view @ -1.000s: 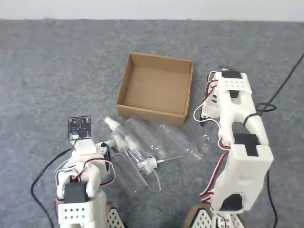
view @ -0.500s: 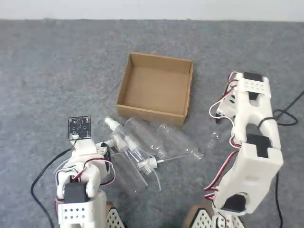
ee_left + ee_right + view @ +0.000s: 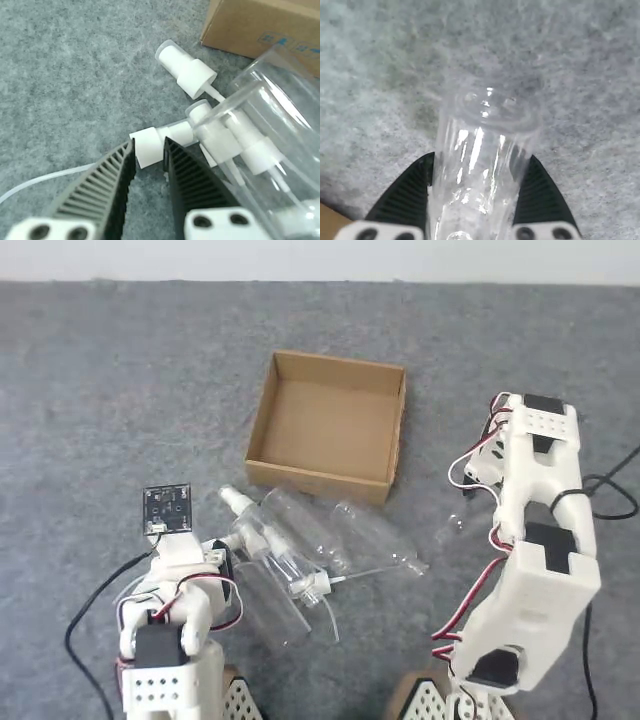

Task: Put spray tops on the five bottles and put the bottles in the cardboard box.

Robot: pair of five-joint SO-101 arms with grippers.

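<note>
My left gripper (image 3: 149, 146) is part open just above a white spray top (image 3: 146, 141) lying on the grey carpet beside the pile of clear bottles (image 3: 300, 528). Another spray top (image 3: 186, 69) lies just beyond it, close to the cardboard box (image 3: 260, 25). To the right of the box and pile, my right gripper (image 3: 480, 161) is shut on a clear bottle (image 3: 485, 135) with no top, its closed base pointing away from the wrist. From above, that bottle (image 3: 452, 527) hangs under the right arm (image 3: 535, 490). The box (image 3: 262, 425) stands open, with nothing inside.
Several clear bottles and spray tops with thin dip tubes (image 3: 318, 590) lie tangled between the two arm bases, in front of the box. Grey carpet (image 3: 120, 390) covers the table. A black cable (image 3: 610, 485) runs along the right side.
The right arm has swung to the right with the clear bottle, away from the pile and the box. The left arm has stayed still.
</note>
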